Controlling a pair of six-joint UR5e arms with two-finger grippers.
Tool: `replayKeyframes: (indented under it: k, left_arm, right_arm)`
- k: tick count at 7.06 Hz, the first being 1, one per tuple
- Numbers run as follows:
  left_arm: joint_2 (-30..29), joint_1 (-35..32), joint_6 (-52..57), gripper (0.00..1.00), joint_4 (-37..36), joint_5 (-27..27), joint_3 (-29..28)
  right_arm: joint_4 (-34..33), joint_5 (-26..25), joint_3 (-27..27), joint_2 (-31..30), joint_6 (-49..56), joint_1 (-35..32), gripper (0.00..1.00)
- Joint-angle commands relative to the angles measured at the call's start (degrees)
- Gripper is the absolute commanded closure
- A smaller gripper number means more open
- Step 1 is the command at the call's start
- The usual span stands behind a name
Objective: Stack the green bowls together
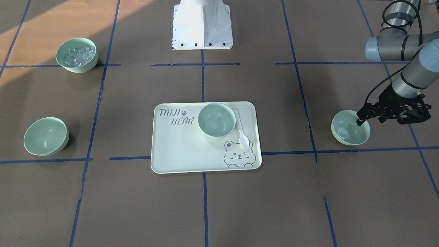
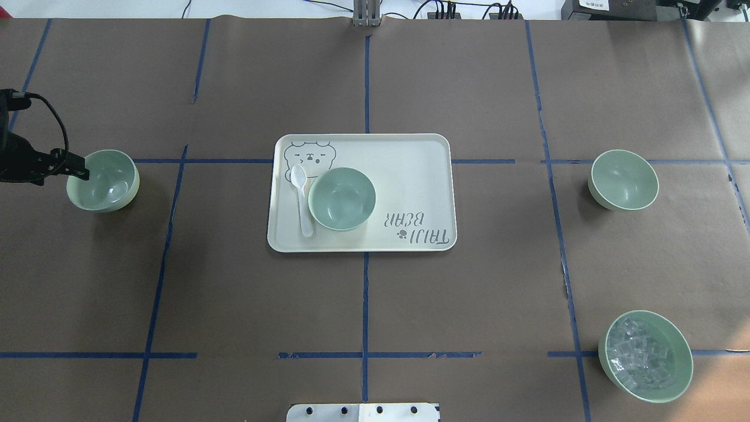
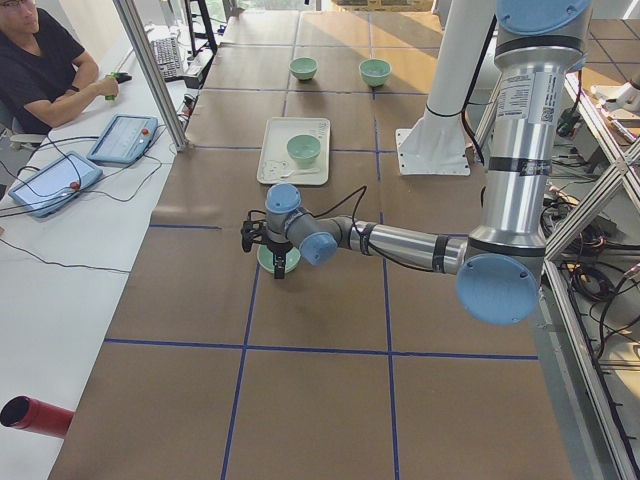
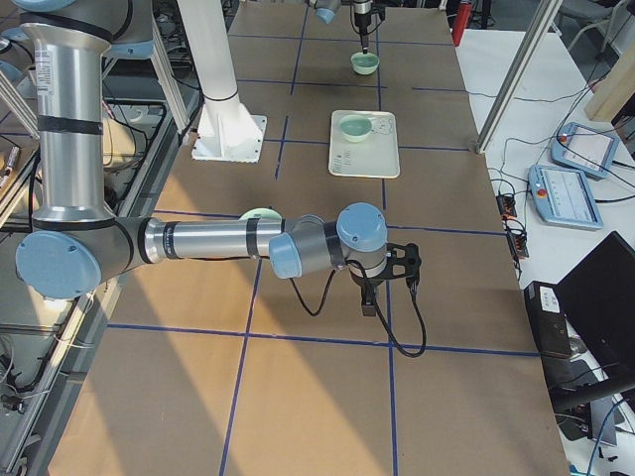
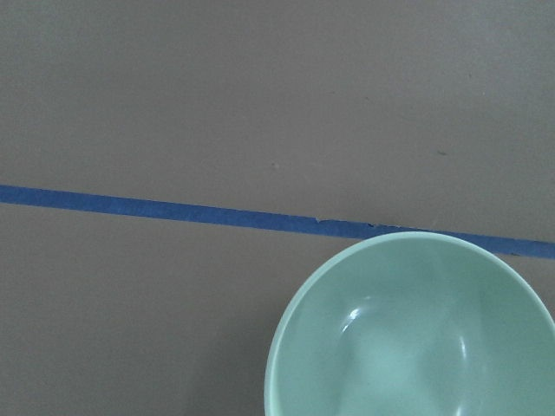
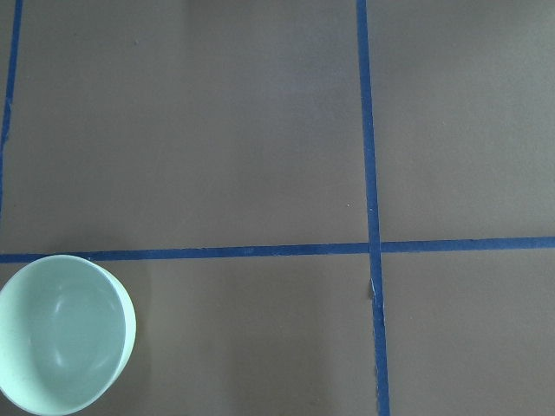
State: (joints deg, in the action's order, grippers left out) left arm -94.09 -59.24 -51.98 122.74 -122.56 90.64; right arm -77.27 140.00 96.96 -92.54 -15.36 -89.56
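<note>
- Counted three plain green bowls (image 2: 341,198) (image 2: 103,180) (image 2: 623,179), each upright and standing alone.
- Logged the tray bowl (image 1: 216,119) on the one cream tray (image 1: 178,151), toward its robot-side edge, just beside one white spoon (image 1: 242,133) lying on the same tray.
- Logged the left bowl (image 1: 350,130) on the brown paper (image 1: 240,206) at the robot's left, well apart from the tray.
- Logged the right bowl (image 1: 46,136) on the paper at the robot's right, likewise well apart from the tray.
- Counted one more green bowl, the ice bowl (image 1: 76,55), filled with clear cubes, at the robot's right, nearer the base than the right bowl.
- Noted the left gripper (image 1: 362,120) at the rim of the left bowl, one dark fingertip over the bowl's inside; spread open, not clamped on the rim.
- Noted the right gripper (image 4: 369,300) above bare paper, apart from the right bowl; seen only from the side camera, and spread open.
</note>
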Motion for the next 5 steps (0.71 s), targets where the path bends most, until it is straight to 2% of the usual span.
replayKeyframes:
  k: [1, 5]
  left_arm:
    - [-0.7, 0.1, -0.1, 0.14, 4.2, 0.7, -4.0]
    - [-0.7, 1.7, -0.1, 0.3, 4.7, 0.6, -4.9]
  right_arm:
    - [0.1, 0.0, 0.1, 0.0, 0.0, 0.3, 0.0]
    - [0.1, 0.0, 0.0, 0.0, -0.1, 1.6, 0.0]
